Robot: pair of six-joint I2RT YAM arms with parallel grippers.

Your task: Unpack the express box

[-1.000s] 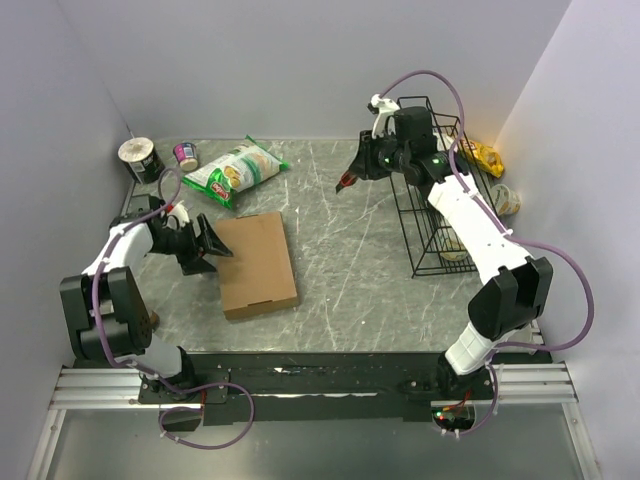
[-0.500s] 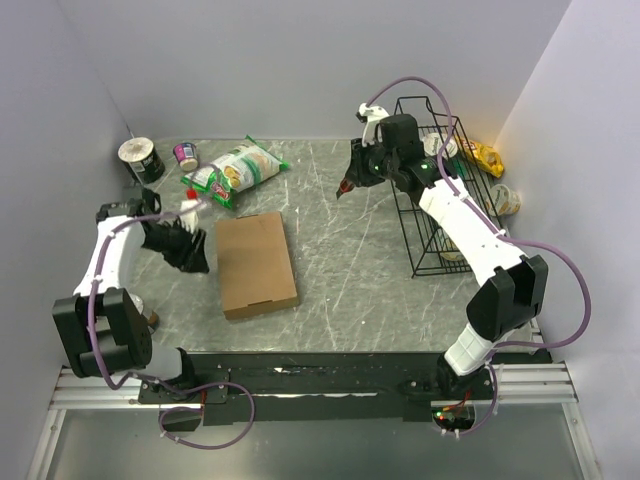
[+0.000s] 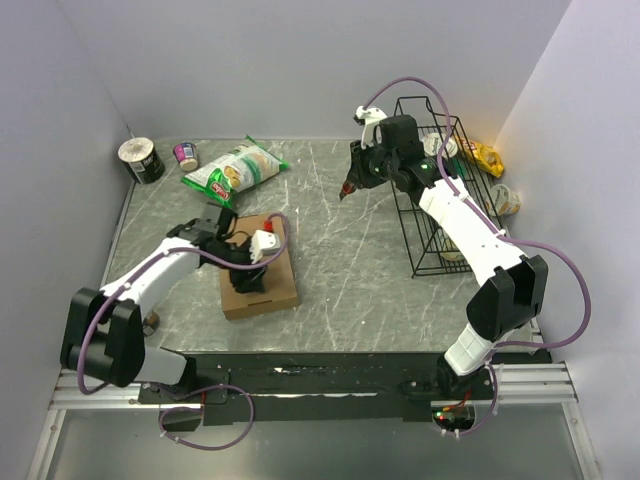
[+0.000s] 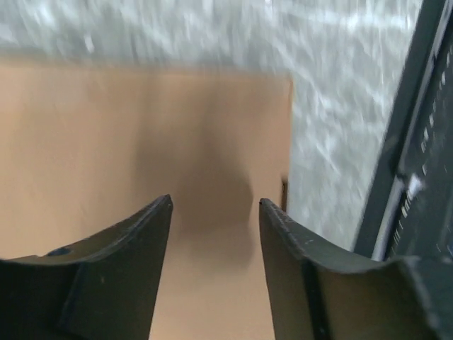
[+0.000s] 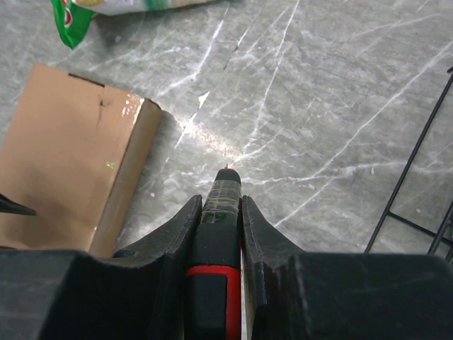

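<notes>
Express box [image 3: 280, 285] sits under the spread-open left gripper [image 4: 214, 202], right gripper [image 5: 221, 200] at 2 o'clock clamps a pointed tool [image 5: 221, 185], could skid the box if unpinned.

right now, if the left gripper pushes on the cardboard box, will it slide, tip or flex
The express box lies flat and low, so it should not tip. The table looks polished, so a sideways push would probably slide it. Its cardboard top likely flexes a little under the open left gripper.
</notes>
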